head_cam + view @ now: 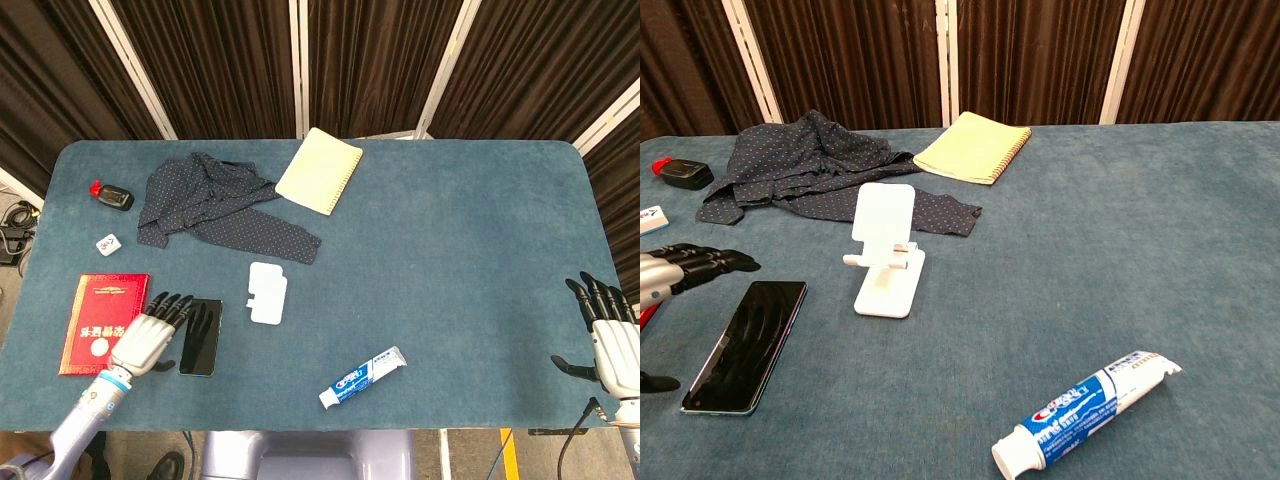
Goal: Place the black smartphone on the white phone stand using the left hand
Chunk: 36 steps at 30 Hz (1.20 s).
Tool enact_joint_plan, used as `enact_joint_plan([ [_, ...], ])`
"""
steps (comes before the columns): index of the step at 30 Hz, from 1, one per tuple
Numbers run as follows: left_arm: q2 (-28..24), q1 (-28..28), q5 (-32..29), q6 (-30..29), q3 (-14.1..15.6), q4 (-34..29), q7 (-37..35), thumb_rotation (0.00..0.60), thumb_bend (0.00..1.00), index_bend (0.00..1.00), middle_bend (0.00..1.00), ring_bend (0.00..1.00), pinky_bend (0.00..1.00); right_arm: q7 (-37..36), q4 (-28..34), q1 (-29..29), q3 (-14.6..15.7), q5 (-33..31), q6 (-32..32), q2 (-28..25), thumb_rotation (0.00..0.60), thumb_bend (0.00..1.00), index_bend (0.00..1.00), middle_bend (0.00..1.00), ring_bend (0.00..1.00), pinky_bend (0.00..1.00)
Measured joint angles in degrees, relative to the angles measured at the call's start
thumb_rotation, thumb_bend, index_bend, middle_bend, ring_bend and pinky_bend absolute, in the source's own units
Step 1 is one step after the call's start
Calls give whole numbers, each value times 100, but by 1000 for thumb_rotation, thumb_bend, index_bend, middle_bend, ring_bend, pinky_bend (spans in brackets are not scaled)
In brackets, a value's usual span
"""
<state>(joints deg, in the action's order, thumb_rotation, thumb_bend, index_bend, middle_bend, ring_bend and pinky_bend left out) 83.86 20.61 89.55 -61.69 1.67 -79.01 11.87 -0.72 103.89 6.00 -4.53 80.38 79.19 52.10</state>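
Note:
The black smartphone (202, 336) (746, 343) lies flat, screen up, near the table's front left. The white phone stand (267, 292) (883, 249) stands just right of it, its back plate upright and bare. My left hand (152, 333) (680, 273) hovers open at the phone's left edge, fingers stretched toward it and over its upper corner, holding nothing. My right hand (607, 336) is open at the far right edge of the table, away from everything; the chest view does not show it.
A red booklet (103, 322) lies left of my left hand. A toothpaste tube (362, 376) (1087, 411) lies front centre. Further back are a dark dotted shirt (215, 207), a yellow notebook (320, 170), a small black-and-red object (111, 196) and a white tile (107, 244).

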Motion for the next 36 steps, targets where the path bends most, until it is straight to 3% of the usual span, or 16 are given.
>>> enact_joint_plan([
  [14, 276, 117, -43, 9, 48, 1, 261, 600, 0, 0, 0, 0, 0, -181, -33, -16, -18, -7, 9, -52, 600, 0, 0, 0, 0, 0],
  [26, 423, 357, -34, 90, -41, -442, 673, 600, 0, 0, 0, 0, 0, -287, -57, -24, -20, -16, -3, -79, 600, 0, 0, 0, 0, 0],
  [31, 107, 597, 117, 322, -9, -674, 624, 600, 0, 0, 0, 0, 0, -361, -77, -27, -21, -29, -16, -85, 600, 0, 0, 0, 0, 0],
  [36, -580, 944, 613, 531, 146, -760, 237, 600, 0, 16, 0, 0, 0, -445, -60, -28, -13, -1, -35, -104, 600, 0, 0, 0, 0, 0],
])
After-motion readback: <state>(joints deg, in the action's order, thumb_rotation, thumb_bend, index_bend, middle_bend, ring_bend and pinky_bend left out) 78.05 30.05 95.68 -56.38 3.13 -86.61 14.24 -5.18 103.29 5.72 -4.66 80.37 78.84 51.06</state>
